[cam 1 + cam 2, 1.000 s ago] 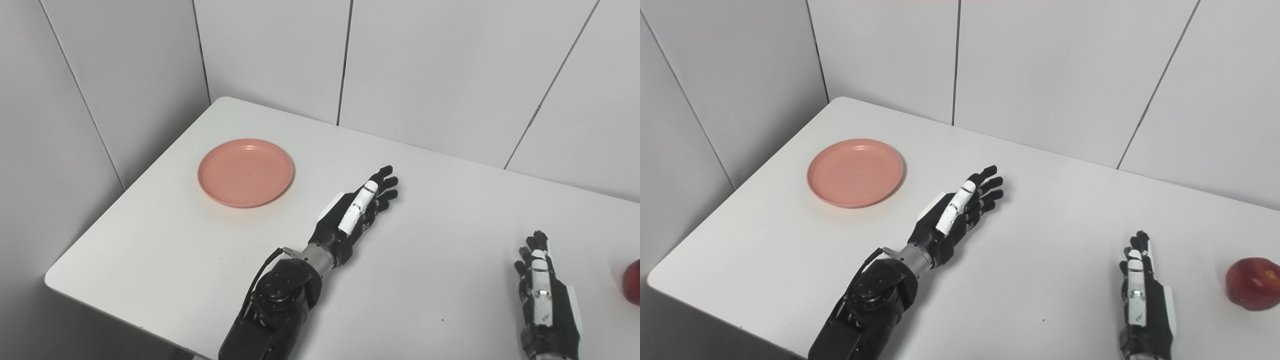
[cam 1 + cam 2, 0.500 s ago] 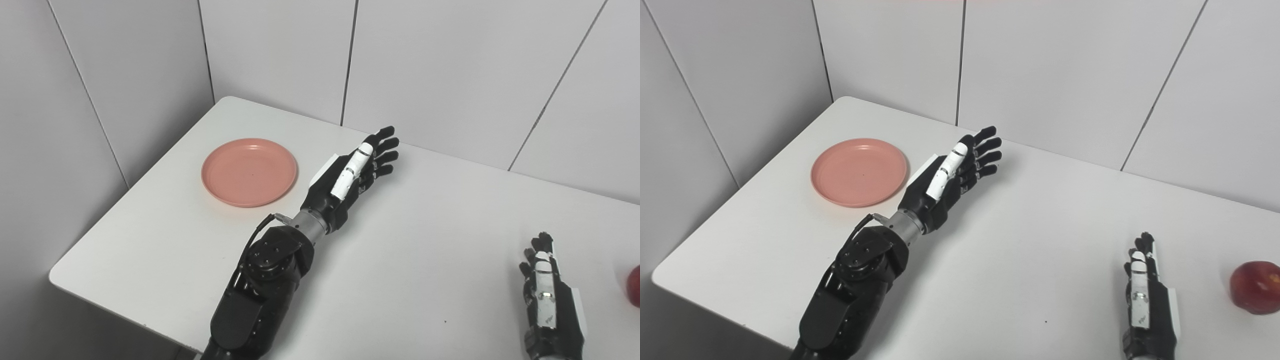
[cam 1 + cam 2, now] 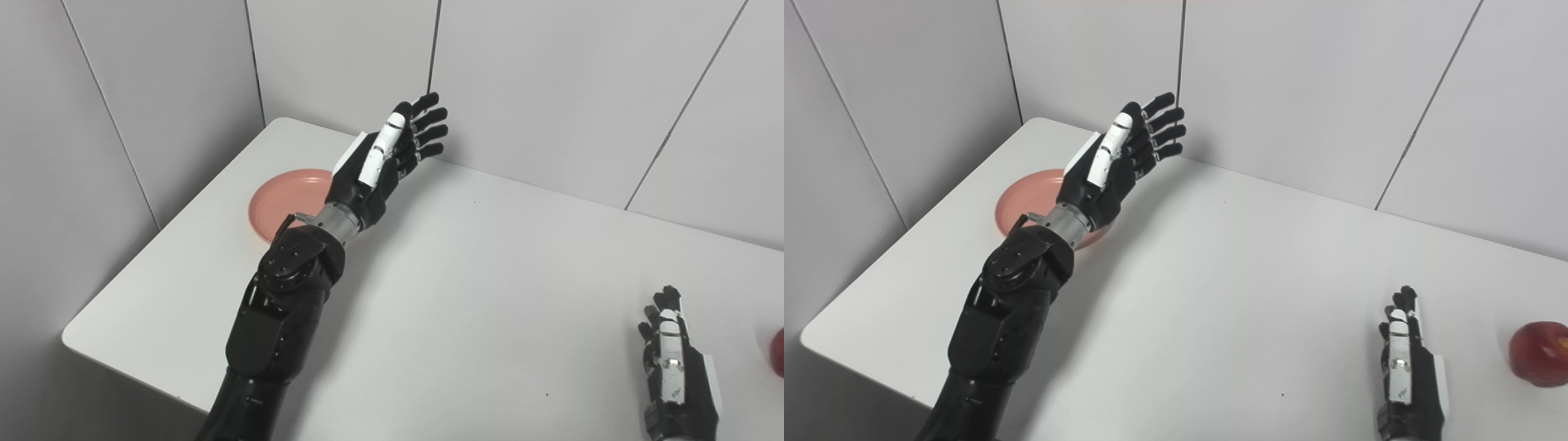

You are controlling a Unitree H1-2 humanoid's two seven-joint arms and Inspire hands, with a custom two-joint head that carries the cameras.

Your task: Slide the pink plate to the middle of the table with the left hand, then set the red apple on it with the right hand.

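Observation:
A pink plate [image 3: 278, 202] lies on the white table [image 3: 478, 275] near its far left corner, partly hidden behind my left forearm. My left hand [image 3: 386, 156] is raised above the table just right of the plate, open with fingers stretched out, holding nothing. The red apple [image 3: 1538, 354] sits at the table's right side; only its edge [image 3: 778, 360] shows in the left eye view. My right hand [image 3: 1405, 367] rests low at the front right, left of the apple and apart from it, open with fingers straight.
Grey panelled walls [image 3: 539, 79] stand close behind the table and along its left side. The table's front left corner [image 3: 76, 340] is rounded, with a drop beyond it.
My left arm has risen and swung left and toward the back wall, so the hand now hangs beside the plate and the forearm covers part of it. The right hand stayed put.

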